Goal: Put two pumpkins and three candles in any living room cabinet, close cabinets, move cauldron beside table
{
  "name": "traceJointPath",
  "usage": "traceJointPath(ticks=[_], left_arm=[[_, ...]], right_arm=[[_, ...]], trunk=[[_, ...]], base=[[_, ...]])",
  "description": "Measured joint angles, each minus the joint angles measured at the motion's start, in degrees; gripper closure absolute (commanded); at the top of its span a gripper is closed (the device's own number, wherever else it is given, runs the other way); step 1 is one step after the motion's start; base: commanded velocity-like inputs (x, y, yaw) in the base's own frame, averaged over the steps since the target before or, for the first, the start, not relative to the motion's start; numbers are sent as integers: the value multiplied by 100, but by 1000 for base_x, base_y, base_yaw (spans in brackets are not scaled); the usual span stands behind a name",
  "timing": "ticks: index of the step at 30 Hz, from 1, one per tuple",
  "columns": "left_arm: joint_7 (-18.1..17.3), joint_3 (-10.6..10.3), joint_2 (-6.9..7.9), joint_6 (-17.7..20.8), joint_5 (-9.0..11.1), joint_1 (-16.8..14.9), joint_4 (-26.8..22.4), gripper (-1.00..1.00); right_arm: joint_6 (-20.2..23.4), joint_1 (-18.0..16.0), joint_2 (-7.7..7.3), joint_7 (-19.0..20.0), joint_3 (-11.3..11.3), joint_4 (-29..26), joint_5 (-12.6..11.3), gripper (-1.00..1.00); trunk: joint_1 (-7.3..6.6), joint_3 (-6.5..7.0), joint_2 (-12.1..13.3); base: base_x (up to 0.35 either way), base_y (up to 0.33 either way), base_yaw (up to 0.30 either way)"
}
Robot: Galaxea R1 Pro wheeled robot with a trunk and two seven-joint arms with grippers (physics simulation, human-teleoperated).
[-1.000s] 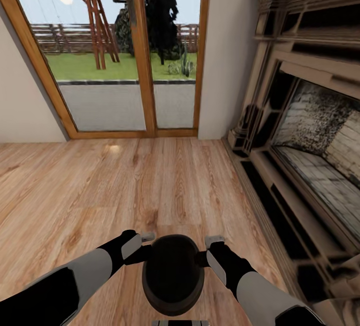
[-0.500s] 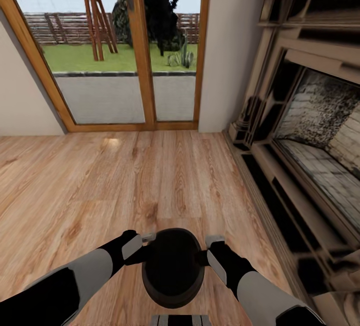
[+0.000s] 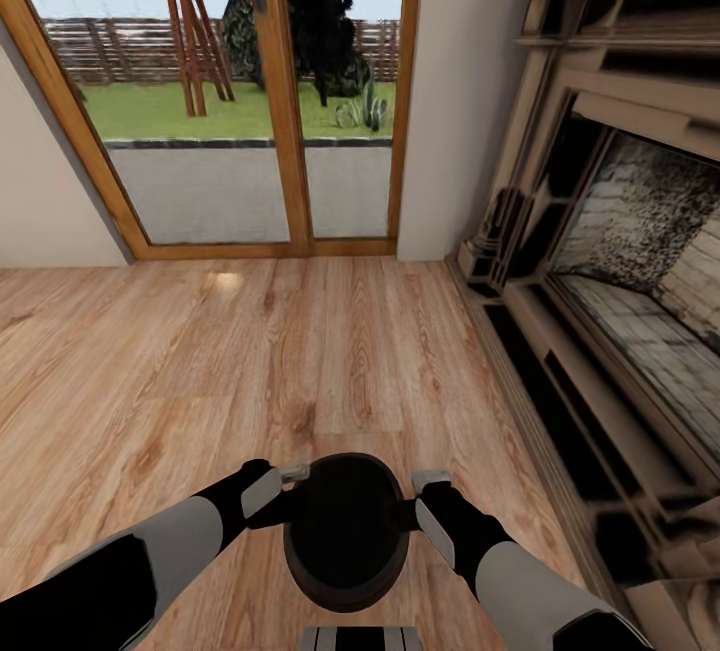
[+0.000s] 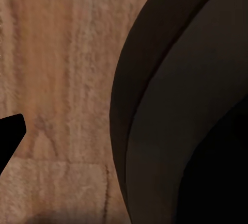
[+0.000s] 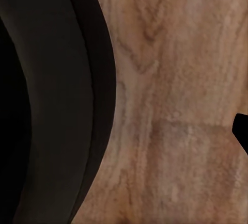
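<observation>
The black cauldron (image 3: pixel 345 531) stands in front of me on the wood floor, its wide mouth facing up. My left gripper (image 3: pixel 297 489) is at its left rim and my right gripper (image 3: pixel 412 496) is at its right rim, both open and not yet shut on it. In the left wrist view the cauldron's dark rim (image 4: pixel 170 105) curves close by, with one black fingertip (image 4: pixel 10 136) outside it over the floor. The right wrist view gives the same curved rim (image 5: pixel 51 79) and a fingertip (image 5: pixel 242 133) at the picture's edge.
Wood floor (image 3: pixel 250 361) stretches ahead to glass patio doors (image 3: pixel 250 131) in a wooden frame. A brick fireplace (image 3: pixel 620 261) with a dark stepped surround runs along the right side. A pale wall (image 3: pixel 455 81) stands between doors and fireplace.
The whole picture has shifted a little, so the camera has tilted down slightly. Both arms and the cauldron keep the same place in front of me.
</observation>
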Motion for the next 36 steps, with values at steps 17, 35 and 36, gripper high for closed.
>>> traceJointPath(ticks=[17,35,36], left_arm=[[50,-26,-3,2,-38,-2,16,100],[32,-34,-1,16,-71,-1,3,100],[37,-28,-5,18,-82,-2,2,100]], right_arm=[[-3,-1,-3,5,-3,-2,-30,100],[1,-1,-4,1,-2,-6,-8,100],[1,-1,-4,-2,-1,-5,-7,100]], trunk=[[0,1,0],[0,0,0],[0,1,0]], base=[[0,0,0],[0,0,0],[0,0,0]])
